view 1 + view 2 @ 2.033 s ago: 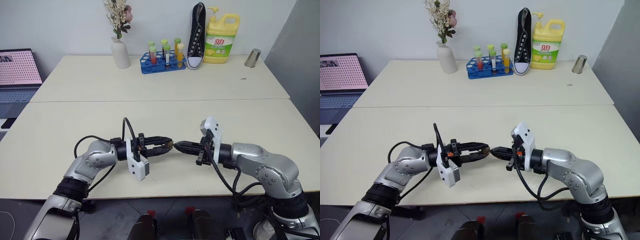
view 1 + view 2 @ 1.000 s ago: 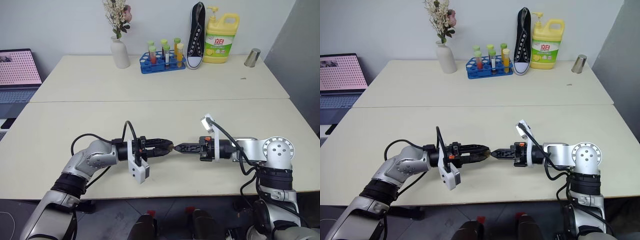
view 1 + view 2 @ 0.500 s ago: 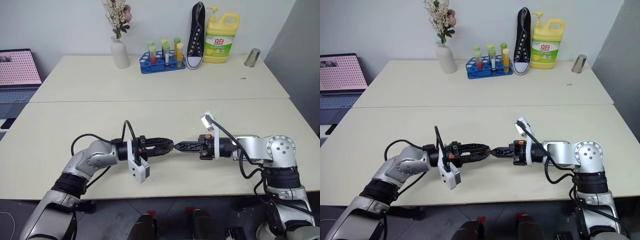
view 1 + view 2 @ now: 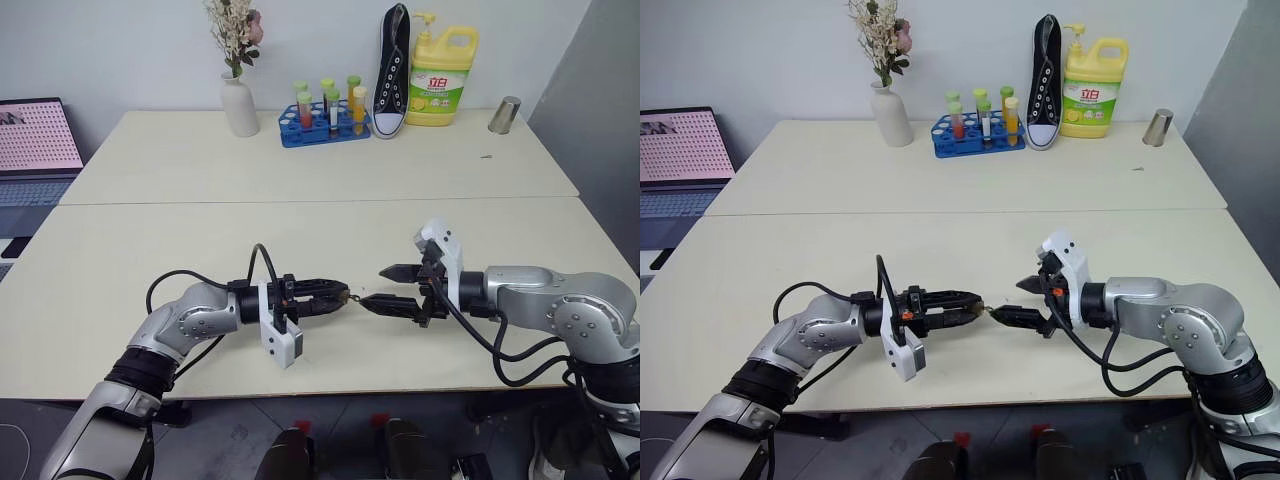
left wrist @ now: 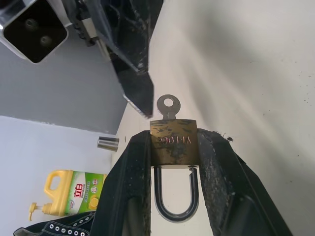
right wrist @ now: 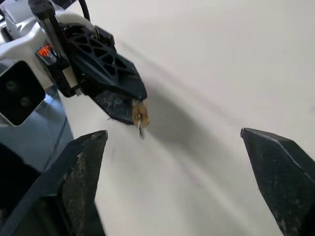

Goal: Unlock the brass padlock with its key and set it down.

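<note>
Left gripper clamped on brass padlock above front table; shackle sprung free at one end, key seated in lock body. Right gripper spread wide, holding nothing, tips just beside key. Back table edge: test-tube rack, detergent bottle.

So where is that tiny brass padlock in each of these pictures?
Left eye view: brass padlock at the left gripper tips, picture centre.
Right eye view: there too.
Left wrist view: centre, clamped between the fingers.
Right wrist view: left of centre.
Shared landmark: the key sticking out of it.
</note>
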### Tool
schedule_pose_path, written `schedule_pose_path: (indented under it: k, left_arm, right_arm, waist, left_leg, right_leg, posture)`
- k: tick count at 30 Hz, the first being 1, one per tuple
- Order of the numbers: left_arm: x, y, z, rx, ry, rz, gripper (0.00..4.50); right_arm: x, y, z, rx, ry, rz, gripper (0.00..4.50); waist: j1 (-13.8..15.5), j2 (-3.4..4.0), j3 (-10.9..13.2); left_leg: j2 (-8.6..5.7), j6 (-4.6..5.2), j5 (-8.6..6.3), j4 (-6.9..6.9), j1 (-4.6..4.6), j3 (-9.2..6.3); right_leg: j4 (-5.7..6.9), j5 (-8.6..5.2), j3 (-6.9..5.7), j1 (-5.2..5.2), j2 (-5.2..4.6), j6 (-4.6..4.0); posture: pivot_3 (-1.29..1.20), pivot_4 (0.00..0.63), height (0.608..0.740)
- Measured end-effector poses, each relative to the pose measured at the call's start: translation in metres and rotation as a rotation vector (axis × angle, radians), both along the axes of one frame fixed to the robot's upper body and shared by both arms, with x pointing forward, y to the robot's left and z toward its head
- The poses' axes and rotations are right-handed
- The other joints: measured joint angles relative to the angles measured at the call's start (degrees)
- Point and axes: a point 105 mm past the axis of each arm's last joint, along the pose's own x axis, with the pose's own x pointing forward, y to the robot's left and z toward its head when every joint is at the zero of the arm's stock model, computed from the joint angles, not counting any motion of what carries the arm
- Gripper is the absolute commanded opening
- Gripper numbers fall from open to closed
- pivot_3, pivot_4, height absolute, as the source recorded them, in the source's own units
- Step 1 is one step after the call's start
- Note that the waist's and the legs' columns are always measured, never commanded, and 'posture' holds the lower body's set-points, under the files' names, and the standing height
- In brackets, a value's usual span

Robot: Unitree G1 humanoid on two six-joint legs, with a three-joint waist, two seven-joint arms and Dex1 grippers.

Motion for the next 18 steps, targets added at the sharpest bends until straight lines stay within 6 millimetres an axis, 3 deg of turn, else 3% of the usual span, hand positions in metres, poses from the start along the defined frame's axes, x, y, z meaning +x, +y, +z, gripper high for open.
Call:
schedule_pose_path:
  k: [5, 11, 16, 18]
  left_arm:
    - [0.000, -0.001, 0.002, -0.013, 0.001, -0.002, 0.96]
    - [0.000, -0.001, 0.002, -0.015, 0.001, -0.003, 0.96]
    - [0.000, -0.001, 0.003, -0.018, 0.000, -0.004, 0.96]
    - [0.000, -0.001, 0.003, -0.018, 0.001, -0.003, 0.96]
  right_arm:
    - [-0.005, 0.020, -0.006, 0.094, 0.046, 0.029, 4.50]
    - [0.007, 0.018, -0.018, 0.079, 0.077, -0.030, 4.50]
    - [0.009, 0.023, -0.016, 0.090, 0.074, -0.015, 4.50]
    - [0.010, 0.024, -0.016, 0.097, 0.076, -0.014, 3.91]
  waist:
    - [0.05, 0.00, 0.00]
    - [0.11, 0.00, 0.00]
    - [0.06, 0.00, 0.00]
    - [0.06, 0.00, 0.00]
  left_leg:
    - [0.00, 0.00, 0.00, 0.01, 0.00, 0.00]
    - [-0.02, 0.00, 0.00, 0.01, 0.01, -0.01]
    - [-0.02, 0.00, 0.00, 0.00, 0.01, -0.02]
    - [-0.03, 0.00, 0.00, 0.01, 0.01, -0.01]
  right_leg:
    - [0.01, 0.00, 0.03, 0.00, -0.01, -0.01]
    - [0.01, 0.00, 0.01, 0.00, -0.01, -0.01]
    - [0.01, 0.01, 0.01, 0.00, 0.00, -0.01]
    - [0.01, 0.01, 0.01, 0.00, -0.01, -0.01]
  posture:
    - [0.00, 0.150, 0.740]
    - [0.00, 0.150, 0.740]
    - [0.00, 0.150, 0.740]
    - [0.00, 0.150, 0.740]
